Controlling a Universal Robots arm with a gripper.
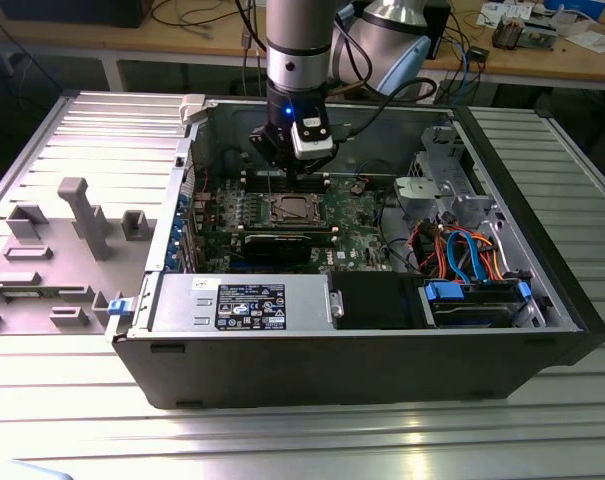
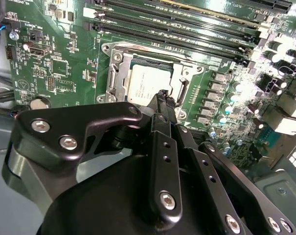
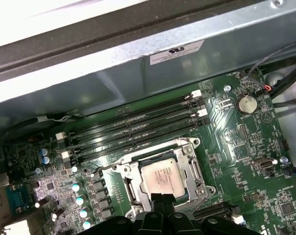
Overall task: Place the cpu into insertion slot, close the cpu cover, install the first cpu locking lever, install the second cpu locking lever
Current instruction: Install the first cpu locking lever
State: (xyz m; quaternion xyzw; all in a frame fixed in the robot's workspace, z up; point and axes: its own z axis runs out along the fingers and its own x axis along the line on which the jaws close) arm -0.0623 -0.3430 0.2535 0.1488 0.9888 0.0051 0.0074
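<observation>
The cpu (image 3: 160,177) (image 2: 144,84) lies flat in the insertion slot (image 1: 289,210) on the green board, its silver top showing. The cpu cover (image 3: 193,169) (image 2: 114,73) lies down around it, framing the chip through its window. A thin wire lever (image 3: 138,154) stands up at one side of the socket, and another slants across over it. My gripper (image 3: 161,198) (image 2: 163,94) hangs just above the socket's edge, beside the chip. Its black fingers are pressed together with nothing between them. In the exterior view the gripper (image 1: 283,185) points straight down over the socket.
Long black memory slots (image 3: 138,125) lie right beside the socket. The open computer case (image 1: 542,300) walls in the board. A grey power box (image 1: 242,305) and a drive bay with blue and orange cables (image 1: 472,265) stand at the front. Grey fixtures (image 1: 82,215) sit at the exterior view's left.
</observation>
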